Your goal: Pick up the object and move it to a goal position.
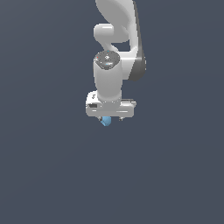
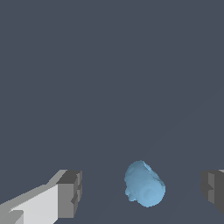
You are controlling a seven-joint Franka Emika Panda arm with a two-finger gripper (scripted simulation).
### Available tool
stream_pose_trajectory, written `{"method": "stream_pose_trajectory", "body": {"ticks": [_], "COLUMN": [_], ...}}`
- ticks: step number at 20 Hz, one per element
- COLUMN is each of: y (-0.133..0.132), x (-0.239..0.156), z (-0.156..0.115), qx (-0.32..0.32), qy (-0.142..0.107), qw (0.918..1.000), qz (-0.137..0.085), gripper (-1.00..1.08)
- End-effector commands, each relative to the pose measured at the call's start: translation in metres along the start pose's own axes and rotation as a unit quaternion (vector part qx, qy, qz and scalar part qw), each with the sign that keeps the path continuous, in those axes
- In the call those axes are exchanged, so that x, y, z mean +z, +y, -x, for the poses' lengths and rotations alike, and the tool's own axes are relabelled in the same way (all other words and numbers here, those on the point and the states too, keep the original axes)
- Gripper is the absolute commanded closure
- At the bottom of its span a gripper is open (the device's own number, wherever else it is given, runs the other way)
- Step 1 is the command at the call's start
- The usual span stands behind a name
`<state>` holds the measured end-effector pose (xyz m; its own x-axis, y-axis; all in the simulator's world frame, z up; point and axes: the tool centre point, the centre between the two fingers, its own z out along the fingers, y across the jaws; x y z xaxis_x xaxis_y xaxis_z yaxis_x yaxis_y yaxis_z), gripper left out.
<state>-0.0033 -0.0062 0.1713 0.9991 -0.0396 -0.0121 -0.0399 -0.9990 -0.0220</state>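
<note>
The blob (image 2: 145,190), small and light blue, sits between the two fingers of the gripper (image 2: 140,192), with a clear gap on either side in the wrist view; neither finger pad (image 2: 70,194) touches it. So the gripper is spread wide, not pinching anything. From the exterior view the arm (image 1: 114,52) hangs straight down and the blob (image 1: 105,121) peeks out just under the gripper (image 1: 109,117), a little toward that view's left. The bench is one flat dark grey, so I cannot tell whether the blob rests on it or how much height is left below the fingers.

To my eye this is the reach-and-grasp step: the fingers are lined up around the blob but have not closed. The next move calls for squeezing evenly on both sides, perhaps after settling a touch lower, then lifting. It is rounded and tiny, so it might squirt out sideways. No goal marker shows in either view.
</note>
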Motion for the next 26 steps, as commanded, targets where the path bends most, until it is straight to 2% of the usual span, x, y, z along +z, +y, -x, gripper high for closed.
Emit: {"method": "stream_pose_trajectory", "body": {"ticks": [1, 17, 26], "y": [0.0, 0.006, 0.01], "x": [0.0, -0.006, 0.005], "z": [0.0, -0.001, 0.008], "qx": [0.0, -0.019, -0.066], "qy": [0.0, 0.004, 0.003], "qw": [1.0, 0.9998, 0.9978], "qz": [0.0, 0.007, 0.008], "gripper": [-0.92, -0.92, -0.92]}}
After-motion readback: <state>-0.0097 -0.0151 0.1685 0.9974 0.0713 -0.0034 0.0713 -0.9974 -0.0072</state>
